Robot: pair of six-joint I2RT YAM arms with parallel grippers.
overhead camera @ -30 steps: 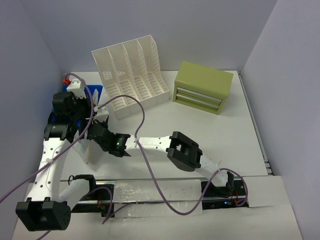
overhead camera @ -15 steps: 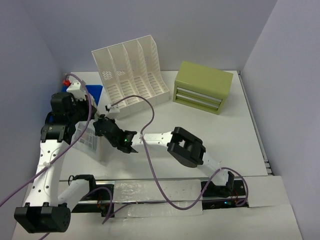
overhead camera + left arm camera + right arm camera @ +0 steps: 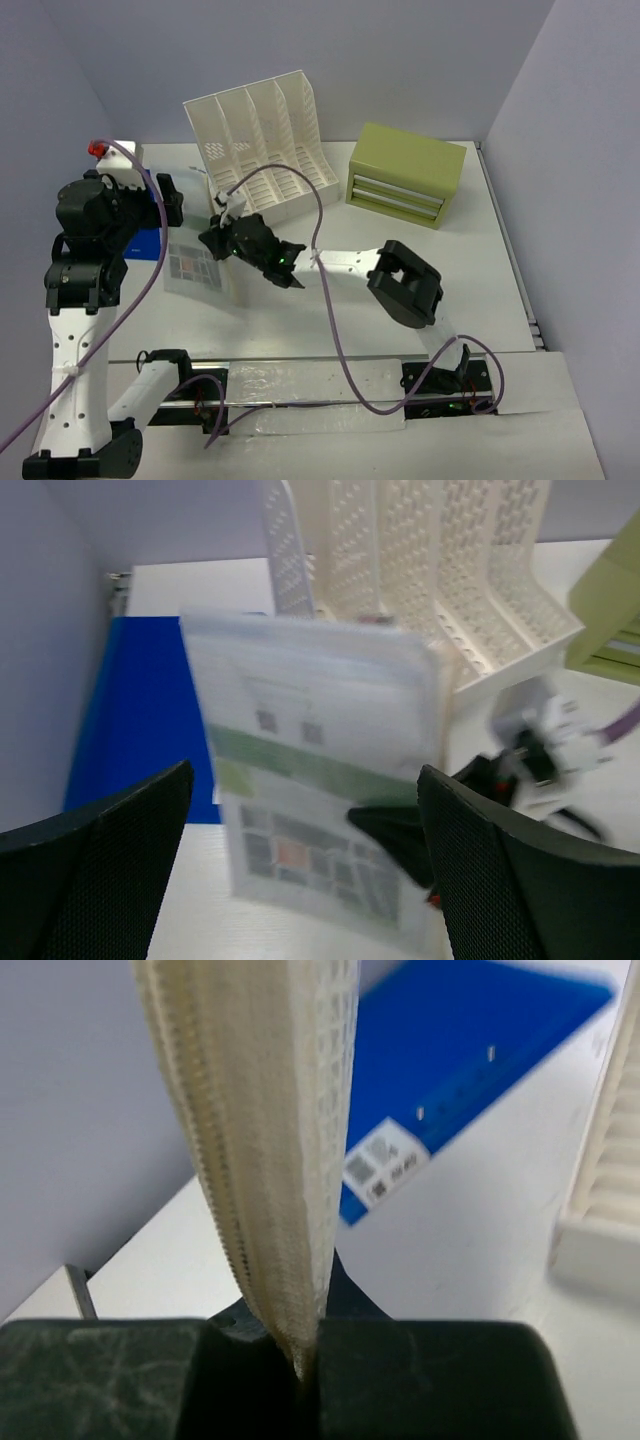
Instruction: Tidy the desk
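A translucent zip pouch (image 3: 195, 265) with printed papers inside hangs upright over the left of the white desk (image 3: 300, 330). My right gripper (image 3: 215, 240) reaches across and is shut on its edge. In the right wrist view the jaws (image 3: 305, 1345) pinch the mesh pouch (image 3: 285, 1140) tight. My left gripper (image 3: 165, 200) is raised high, open and empty. In the left wrist view its fingers (image 3: 100, 870) spread wide on either side of the pouch (image 3: 320, 780), not touching it.
A blue folder (image 3: 148, 243) lies flat at the left, partly under the pouch. A white slotted file rack (image 3: 265, 150) stands at the back. An olive-green drawer box (image 3: 405, 175) with both drawers closed stands at the back right.
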